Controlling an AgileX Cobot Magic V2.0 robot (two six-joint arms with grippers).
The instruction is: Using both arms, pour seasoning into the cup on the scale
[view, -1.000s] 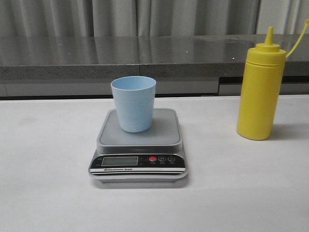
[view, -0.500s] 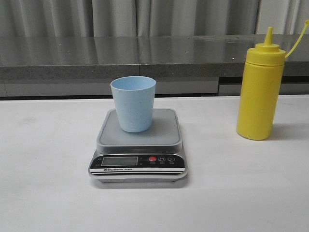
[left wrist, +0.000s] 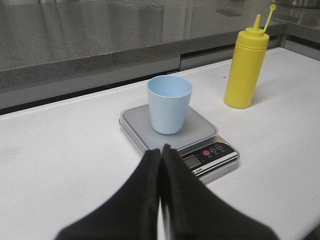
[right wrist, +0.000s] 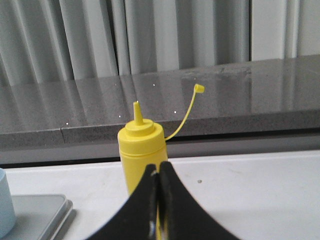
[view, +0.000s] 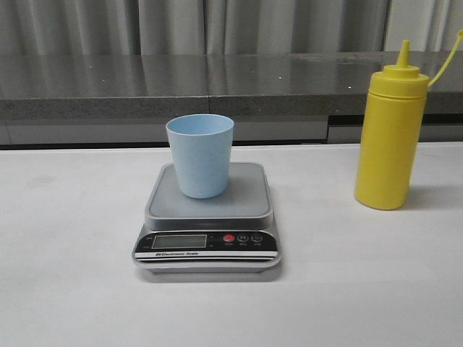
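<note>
The pale blue cup stands upright on the silver-grey scale, mid-table. The yellow seasoning bottle stands upright on the table to the right, its cap hanging open on a tether. Neither gripper shows in the front view. In the left wrist view my left gripper is shut and empty, short of the scale and cup; the bottle is farther off. In the right wrist view my right gripper is shut and empty, in front of the bottle.
A dark grey stone counter ledge runs along the back of the white table, with grey curtains behind. The scale's black panel with LCD and red button faces the front.
</note>
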